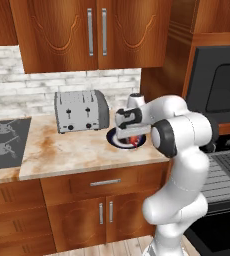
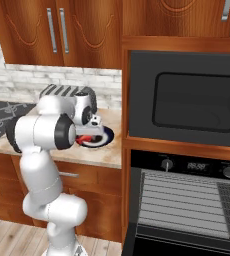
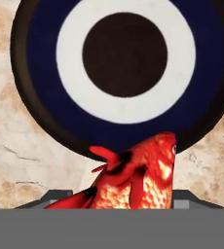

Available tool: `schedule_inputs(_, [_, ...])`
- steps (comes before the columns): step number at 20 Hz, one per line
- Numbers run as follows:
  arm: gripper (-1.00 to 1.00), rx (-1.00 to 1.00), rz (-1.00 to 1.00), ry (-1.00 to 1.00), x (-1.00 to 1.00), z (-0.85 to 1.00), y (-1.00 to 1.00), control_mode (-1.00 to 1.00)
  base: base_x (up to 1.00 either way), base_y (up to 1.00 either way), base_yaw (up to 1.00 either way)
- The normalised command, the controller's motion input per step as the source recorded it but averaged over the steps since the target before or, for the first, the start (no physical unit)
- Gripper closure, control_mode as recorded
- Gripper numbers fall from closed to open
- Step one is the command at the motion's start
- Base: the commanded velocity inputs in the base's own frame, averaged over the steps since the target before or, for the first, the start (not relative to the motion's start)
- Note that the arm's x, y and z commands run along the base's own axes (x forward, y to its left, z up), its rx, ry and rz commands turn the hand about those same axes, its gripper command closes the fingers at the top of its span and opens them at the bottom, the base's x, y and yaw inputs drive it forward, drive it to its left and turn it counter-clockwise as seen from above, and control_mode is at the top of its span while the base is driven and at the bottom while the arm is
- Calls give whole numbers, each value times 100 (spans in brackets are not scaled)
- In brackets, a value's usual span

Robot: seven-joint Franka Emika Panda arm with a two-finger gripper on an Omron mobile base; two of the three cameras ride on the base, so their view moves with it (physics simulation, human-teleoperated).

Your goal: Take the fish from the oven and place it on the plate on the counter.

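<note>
The pincer (image 1: 132,138) is gripping the fish (image 3: 138,177) over the plate (image 3: 33,87) lying on the marbled table (image 1: 72,150) beside the toaster (image 1: 81,111)

The arm (image 1: 179,165) is glossy white, built of rounded, bulging segments like stacked capsules. Dark grey round caps close its joints; one large disc (image 1: 163,139) faces the left base camera, another (image 2: 63,132) the right. At 9 o'clock of the upper segment sits a light grey boxy hand (image 1: 128,118) with small dark markings.
</note>
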Motion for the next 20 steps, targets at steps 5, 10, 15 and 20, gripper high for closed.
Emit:
schedule_inputs(5, [100,0,0,3,72,-10,1,-100,0,0,0])
schedule_inputs(10, [100,0,0,4,49,-13,3,-100,0,0,0])
schedule_inputs(15, [100,0,0,1,28,-17,3,-100,0,0,0])
schedule_inputs(20, [100,0,0,0,37,-21,6,-100,0,0,0])
